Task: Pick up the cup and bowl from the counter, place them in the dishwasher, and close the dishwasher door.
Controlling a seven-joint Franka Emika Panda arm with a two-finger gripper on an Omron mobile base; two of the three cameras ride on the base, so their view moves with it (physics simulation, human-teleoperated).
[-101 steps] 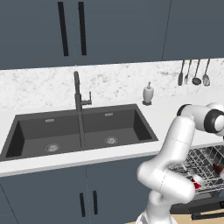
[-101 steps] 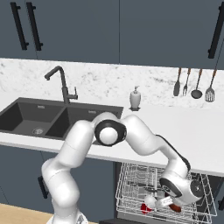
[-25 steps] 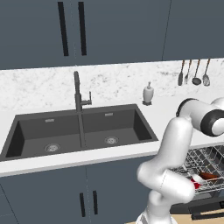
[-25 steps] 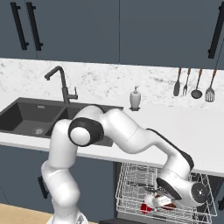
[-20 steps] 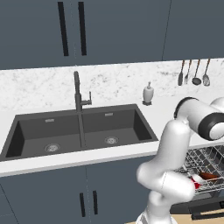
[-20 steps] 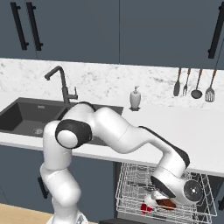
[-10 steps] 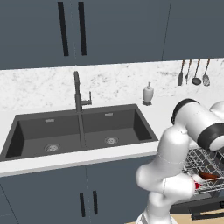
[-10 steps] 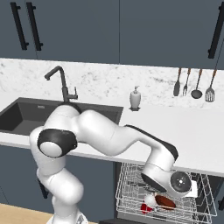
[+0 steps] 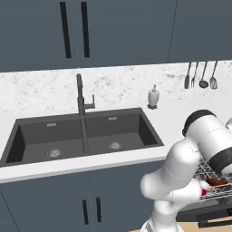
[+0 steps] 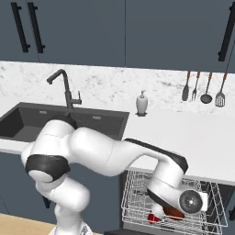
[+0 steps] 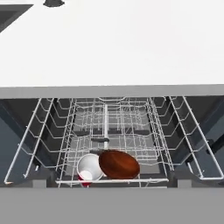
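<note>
Under the white table point(image 11: 109, 48), at 6 o'clock in the hand view, the dishwasher point(image 11: 17, 131) stands open with its wire rack point(image 11: 113, 131) pulled out, so that things can be lowered into it from above. The table itself carries the dark double sink point(image 9: 81, 136) and a soap bottle point(image 9: 153, 97) near the back wall; I see no cup or bowl left on it.

Both task things lie in the front part of the rack. The bowl point(image 11: 119, 164) rests there tilted, touching the front wire, probably because the wires hold it on its edge. The cup point(image 11: 89, 167) lies on its side just beside it, at 9 o'clock from the bowl, its white inside turned towards the camera.

The claw holds nothing, since cup and bowl lie free in the rack; its fingers are hidden from every camera, and I judge them spread wide.

What seems to remain is pushing the rack in and shutting the dishwasher door; the door is too hidden to describe.
</note>
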